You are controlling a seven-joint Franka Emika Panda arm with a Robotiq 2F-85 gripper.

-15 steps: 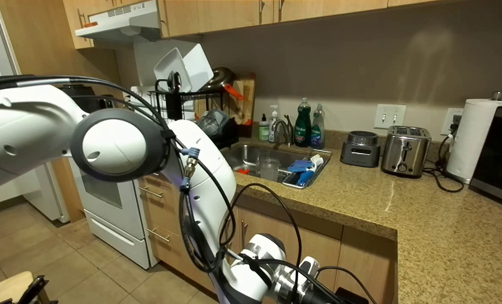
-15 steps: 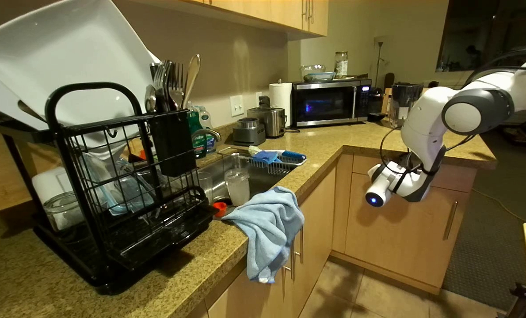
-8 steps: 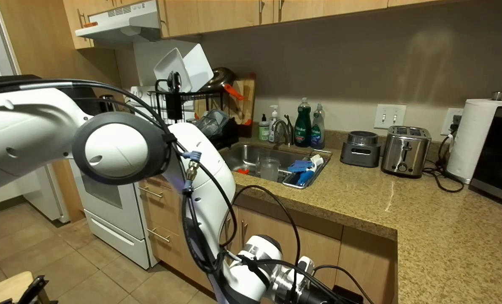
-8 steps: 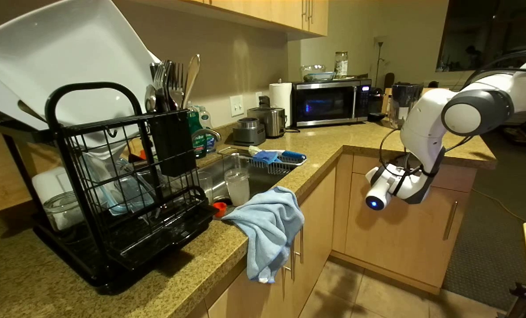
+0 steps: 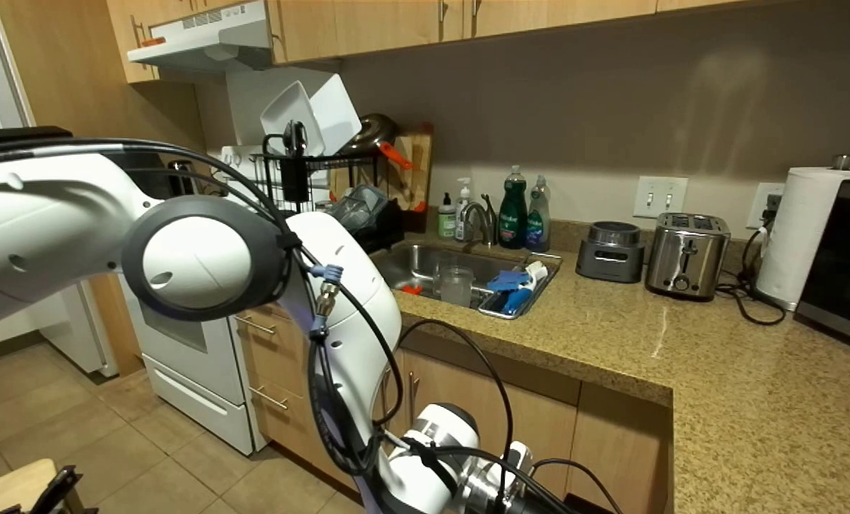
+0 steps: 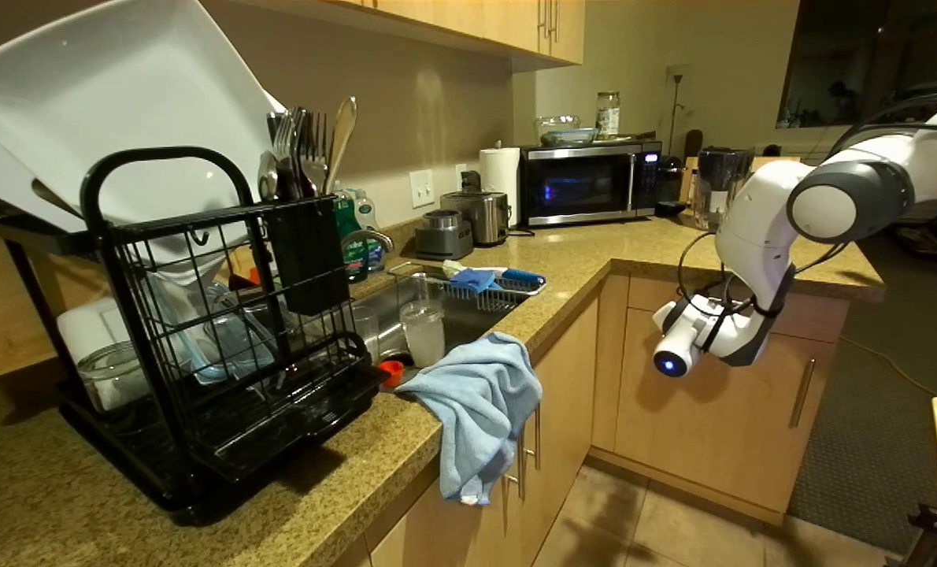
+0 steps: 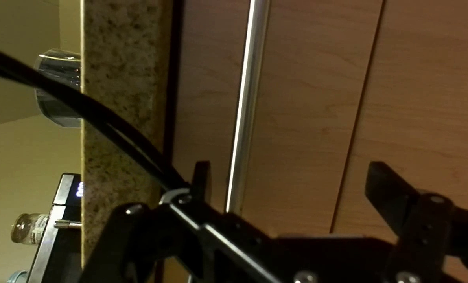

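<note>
Kitchen cabinetry (image 6: 697, 441) in pale wood backs the scene. Nearest, the pincer (image 7: 288, 175) has its fingers wide apart, nothing visible held; a long metal handle (image 7: 246, 114) shows between them in the wrist view — probably level in truth, since that view lies on its side — so the pincer's roll appears to suit it. Whether it touches them is unclear. Past its panel (image 7: 308, 78) runs the counter (image 7: 124, 59), a clear container (image 6: 719, 177) on it; farther off, a jar (image 6: 608, 114) stands on the microwave (image 6: 590, 185), perhaps to spare room below
</note>
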